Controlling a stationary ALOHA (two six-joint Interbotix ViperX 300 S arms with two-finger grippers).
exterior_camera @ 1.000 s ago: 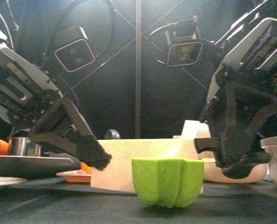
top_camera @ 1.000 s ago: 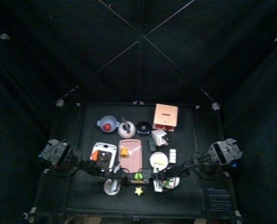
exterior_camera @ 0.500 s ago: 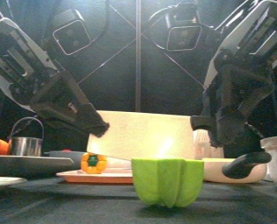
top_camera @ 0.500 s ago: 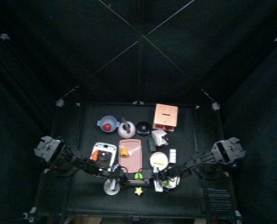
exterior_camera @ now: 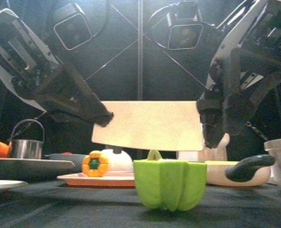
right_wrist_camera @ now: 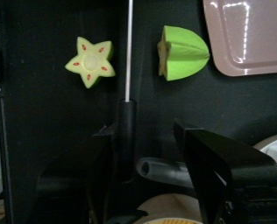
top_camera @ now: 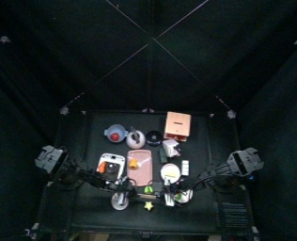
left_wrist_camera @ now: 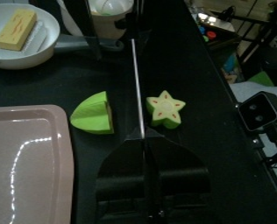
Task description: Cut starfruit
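The starfruit lies on the black table in two pieces: a star-faced slice [left_wrist_camera: 166, 108] [right_wrist_camera: 90, 61] and a green chunk [left_wrist_camera: 94, 114] [right_wrist_camera: 184, 52] [exterior_camera: 171, 183]. Both rest beside the pink board [left_wrist_camera: 30, 166] [right_wrist_camera: 252, 35]. A knife with a wide pale blade [exterior_camera: 155, 123] hangs above them, edge-on in both wrist views [left_wrist_camera: 135, 83] [right_wrist_camera: 128, 52]. My left gripper [left_wrist_camera: 147, 144] is shut on it. My right gripper [right_wrist_camera: 152, 144] stands open, its jaws wide apart on either side of the knife's dark end [right_wrist_camera: 125, 131].
A small orange pepper [exterior_camera: 95, 164] sits on the pink board. A white bowl [left_wrist_camera: 41, 54] holding a yellow block is beyond the fruit. A metal cup [exterior_camera: 27, 144] is at the left, a white bowl [exterior_camera: 279, 160] at the right, a tan box [top_camera: 178, 122] at the back.
The pale blade has risen from just above the table to well above the green chunk. Both arms lifted with it. The right jaws have spread apart.
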